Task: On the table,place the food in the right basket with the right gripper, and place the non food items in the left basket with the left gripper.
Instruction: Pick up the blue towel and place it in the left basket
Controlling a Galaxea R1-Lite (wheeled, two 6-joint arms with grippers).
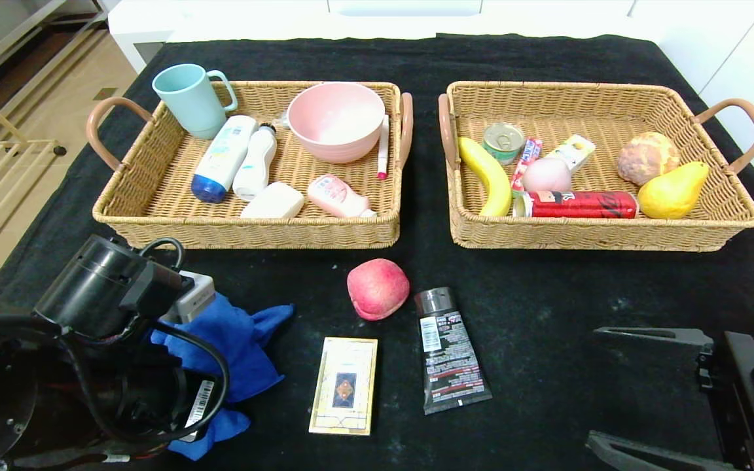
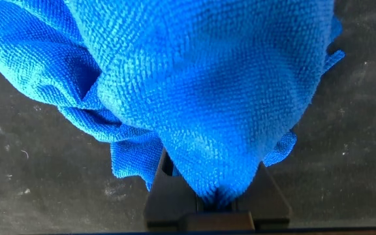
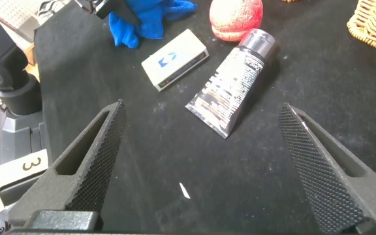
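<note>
My left gripper (image 2: 217, 196) is shut on a blue cloth (image 2: 201, 85), which bunches over the fingers; the head view shows the cloth (image 1: 236, 337) under my left arm at the table's front left. My right gripper (image 1: 594, 386) stands open at the front right, nothing between its fingers (image 3: 96, 150). A red-pink fruit (image 1: 377, 288), a black tube (image 1: 449, 350) and a flat card box (image 1: 344, 384) lie on the black table between the arms. The tube (image 3: 234, 85), the box (image 3: 175, 59) and the fruit (image 3: 235, 16) lie ahead of my right gripper (image 3: 202, 108).
The left basket (image 1: 154, 222) holds a cup, a pink bowl, bottles and a pen. The right basket (image 1: 612, 239) holds a banana, cans, a pear, bread and other food. Both stand behind the loose items.
</note>
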